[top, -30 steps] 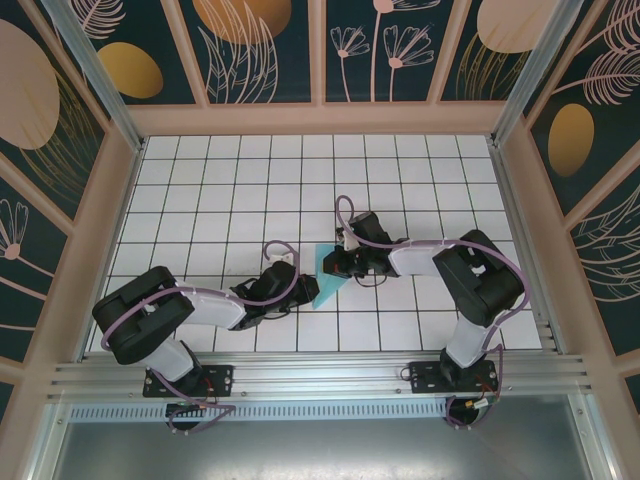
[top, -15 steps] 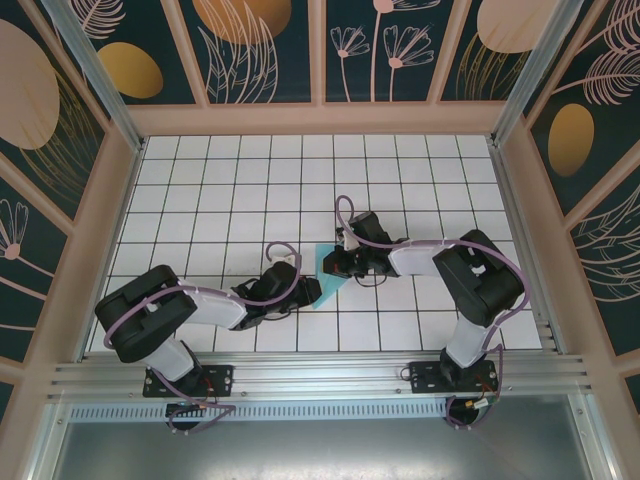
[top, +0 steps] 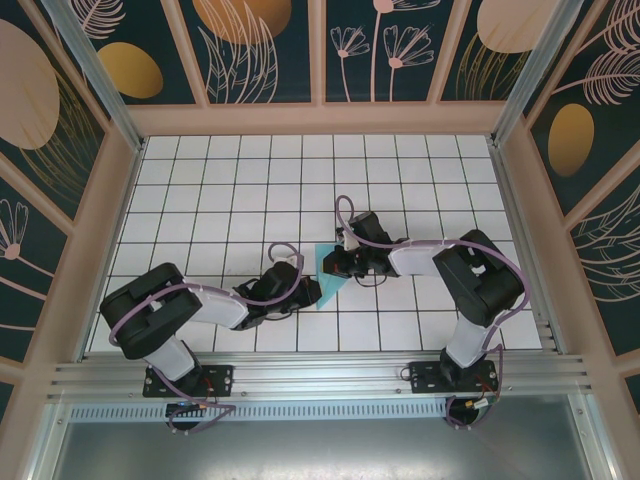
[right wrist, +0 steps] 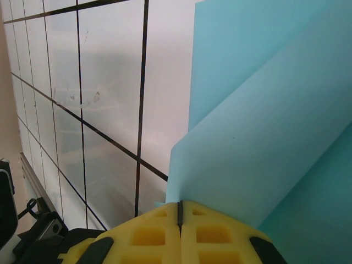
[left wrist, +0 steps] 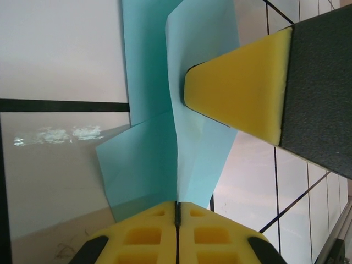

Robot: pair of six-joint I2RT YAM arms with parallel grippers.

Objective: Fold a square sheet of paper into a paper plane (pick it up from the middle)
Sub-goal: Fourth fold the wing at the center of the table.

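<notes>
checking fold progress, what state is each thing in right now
blue paper sheet: folded and creased, pinched from both sides
left pincer: shut on the blue paper sheet
right pincer: shut on the blue paper sheet

The folded sheet of paper [left wrist: 148, 159] is thin, matt and smooth, with sharp creases. Under it the counter [right wrist: 110, 82] is glossy white tile that throws back glare. The pads [left wrist: 143, 236] of the left hand [left wrist: 177, 205] are yellow and moulded, matt and smooth with large hollows. The rail [top: 320, 375] along the near edge is brushed aluminium.
</notes>
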